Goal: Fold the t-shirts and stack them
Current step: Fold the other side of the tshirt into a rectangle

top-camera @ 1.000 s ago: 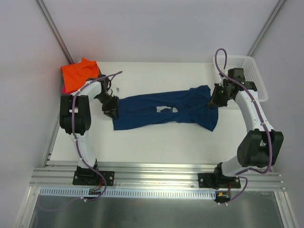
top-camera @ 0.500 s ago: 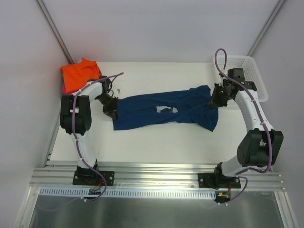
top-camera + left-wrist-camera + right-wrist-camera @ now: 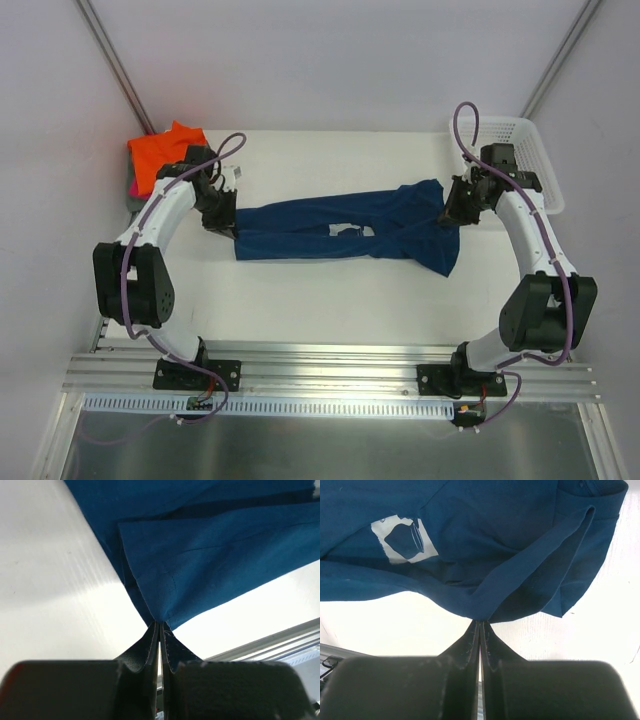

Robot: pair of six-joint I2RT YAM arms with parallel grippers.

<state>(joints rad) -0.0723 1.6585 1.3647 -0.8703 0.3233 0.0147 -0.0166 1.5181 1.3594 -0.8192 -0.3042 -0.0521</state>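
A navy blue t-shirt (image 3: pixel 340 232) with a pale square print (image 3: pixel 348 232) lies stretched left to right across the table's middle. My left gripper (image 3: pixel 232 226) is shut on its left edge; in the left wrist view the cloth (image 3: pixel 200 540) runs into the closed fingertips (image 3: pixel 159 625). My right gripper (image 3: pixel 447 217) is shut on the shirt's right edge, and the right wrist view shows a fold of navy cloth (image 3: pixel 485 565) pinched at the tips (image 3: pixel 480 621). A folded bright orange t-shirt (image 3: pixel 165 152) sits at the back left, with pink and grey cloth just showing under it.
A white plastic lattice basket (image 3: pixel 520 150) stands at the back right, close behind the right arm. The orange stack is next to the left arm's wrist. An aluminium rail (image 3: pixel 330 370) runs along the near table edge.
My left gripper has shut on the shirt's left edge and lifted it. The left arm's elbow swung outward. The right gripper has not moved.
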